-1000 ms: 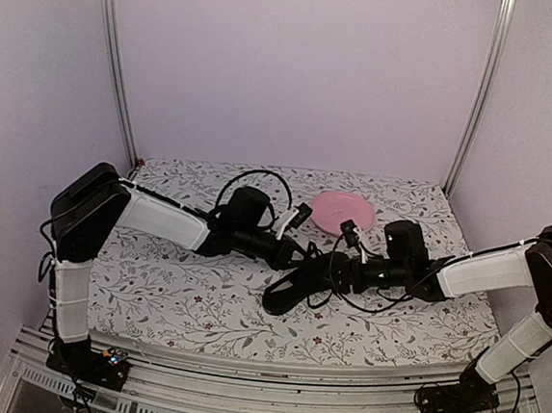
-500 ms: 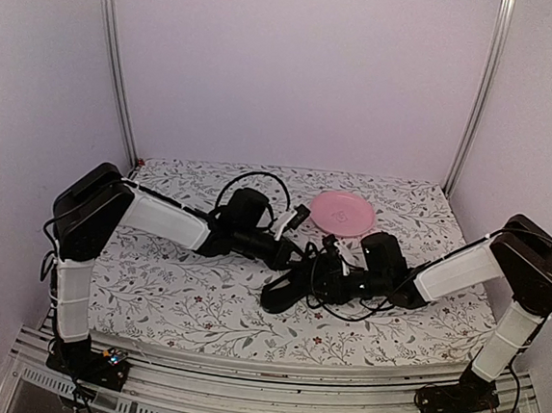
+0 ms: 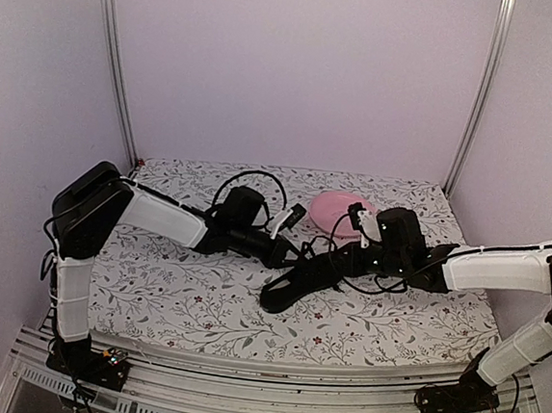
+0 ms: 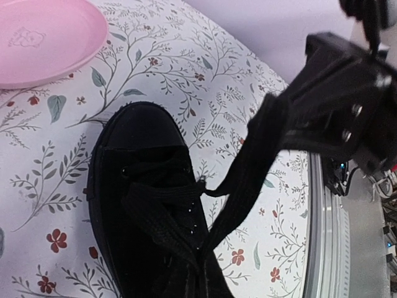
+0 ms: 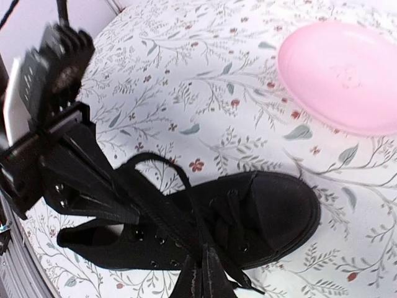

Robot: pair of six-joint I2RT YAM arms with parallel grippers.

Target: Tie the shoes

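Centrally — open table (image 3: 180, 304) toward the near edge — left fingers (image 5: 108, 202) and right fingers (image 4: 279, 127) clamp laces (image 4: 239, 180) of the shoe (image 5: 273, 211)

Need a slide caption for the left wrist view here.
Black shoe on floral tablecloth near the pink plate, a lace stretched from it up to the right gripper.

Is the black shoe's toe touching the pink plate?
Apart. The right wrist view shows floral tablecloth between the toe of the black canvas lace-up shoe and the round pink plate. The left wrist view shows the same gap.
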